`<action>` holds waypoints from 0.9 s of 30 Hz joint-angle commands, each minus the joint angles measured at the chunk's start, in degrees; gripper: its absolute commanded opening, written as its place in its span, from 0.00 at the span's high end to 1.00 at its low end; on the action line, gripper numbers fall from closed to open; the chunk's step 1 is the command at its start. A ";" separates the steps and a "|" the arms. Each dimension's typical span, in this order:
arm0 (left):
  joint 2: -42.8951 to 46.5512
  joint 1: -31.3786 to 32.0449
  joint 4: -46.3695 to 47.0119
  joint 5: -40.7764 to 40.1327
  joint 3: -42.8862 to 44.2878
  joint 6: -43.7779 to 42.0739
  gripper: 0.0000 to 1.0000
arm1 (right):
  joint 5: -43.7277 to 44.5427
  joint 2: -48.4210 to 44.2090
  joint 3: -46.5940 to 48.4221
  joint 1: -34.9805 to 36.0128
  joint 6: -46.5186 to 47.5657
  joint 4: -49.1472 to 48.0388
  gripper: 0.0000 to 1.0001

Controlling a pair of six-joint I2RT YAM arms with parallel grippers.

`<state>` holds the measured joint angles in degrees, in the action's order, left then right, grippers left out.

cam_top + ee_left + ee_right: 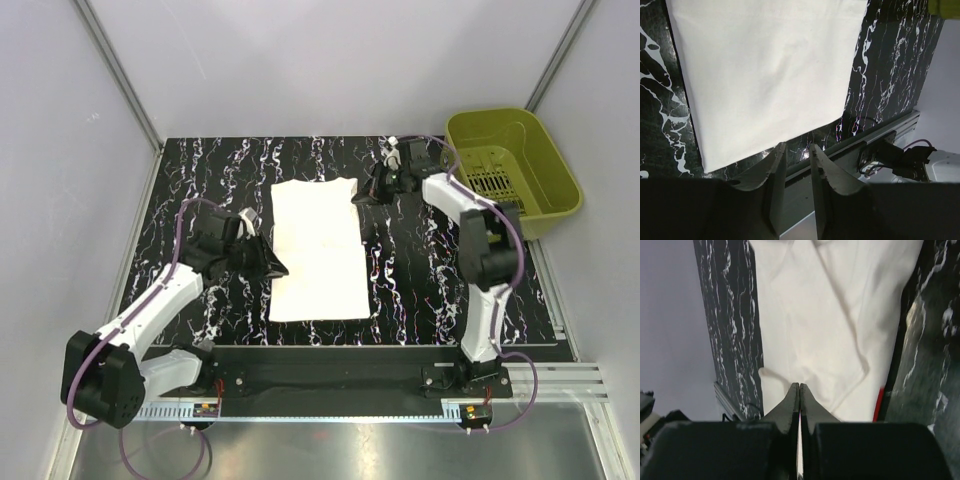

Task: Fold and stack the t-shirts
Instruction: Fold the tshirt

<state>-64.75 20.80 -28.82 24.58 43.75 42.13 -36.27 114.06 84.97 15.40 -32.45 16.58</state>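
Left hand (796,147), fingers (775,175) slightly parted, grasps nothing; the off-white t-shirt (765,65) lies flat on the marbled surface (890,65) just ahead of its tips. Right hand (799,386) is clenched (tips pressed together) above the t-shirt's edge; whether it pinches cloth, I cannot tell.

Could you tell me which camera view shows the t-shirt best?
The top external view: the whole folded t-shirt lies in frame on the table. The left wrist view shows only its plain near end; the right wrist view shows a creased part, with a red sliver at one edge.
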 commanded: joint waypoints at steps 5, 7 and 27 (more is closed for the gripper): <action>5.85 0.12 -1.06 0.73 -4.54 0.58 0.71 | -5.92 20.49 22.77 -0.19 -0.59 -4.71 1.00; 7.88 0.12 -1.68 0.65 -6.47 1.20 0.71 | -5.57 24.53 25.32 -0.28 -2.18 -5.85 1.00; 21.51 0.12 -11.17 -2.34 -11.58 4.37 0.70 | -5.83 37.65 29.83 -2.30 -25.29 -29.22 1.00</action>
<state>-44.38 20.80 -39.46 23.22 32.21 45.91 -42.59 152.90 116.18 13.78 -53.25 -5.43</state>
